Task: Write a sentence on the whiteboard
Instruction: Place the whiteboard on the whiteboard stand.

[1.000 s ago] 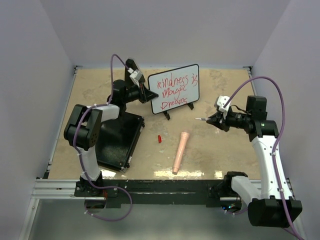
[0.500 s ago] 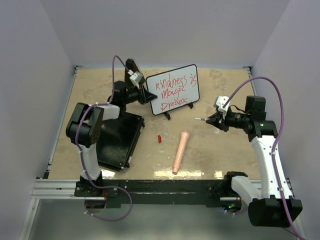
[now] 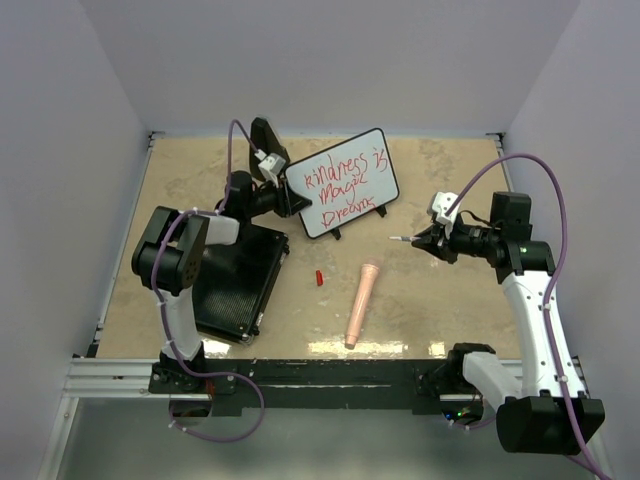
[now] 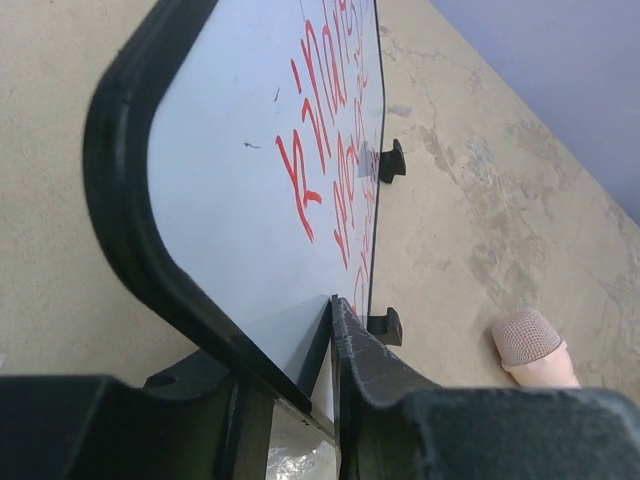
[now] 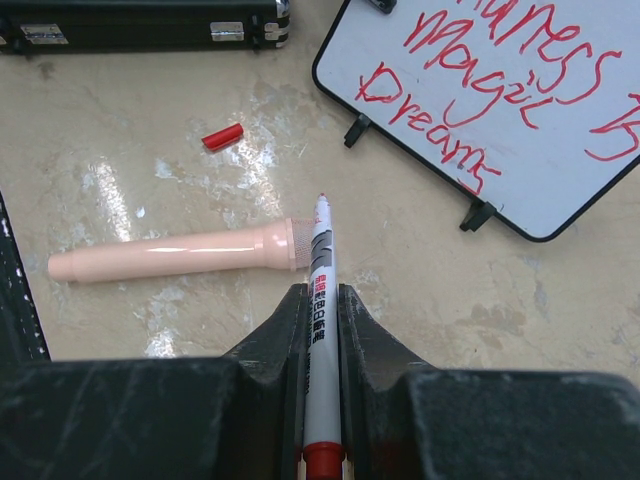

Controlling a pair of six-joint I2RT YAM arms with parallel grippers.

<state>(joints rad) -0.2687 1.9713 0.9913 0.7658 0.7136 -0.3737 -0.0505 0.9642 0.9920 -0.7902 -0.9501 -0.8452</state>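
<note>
Top external view: one whiteboard stands with its edge between left end effector jaws, grip unclear; right end effector clenches one marker.

the only writing i can properly read is on the white rectangular whiteboard with a thin black frame. it is red handwriting in three lines: "kindness is" on top, "magic" under it, and what looks like "dreams" at the bottom. the hand is loose, and the last letters of the bottom word run into a scribble near the lower frame. in the left wrist view the board is at a steep slant, and only a red "k" and "i" come through clearly. the white-barrelled marker pen with a red end has a line of black print along its barrel, too small to make out. the small silvery plates on the flat black ribbed case show nothing legible.
</note>
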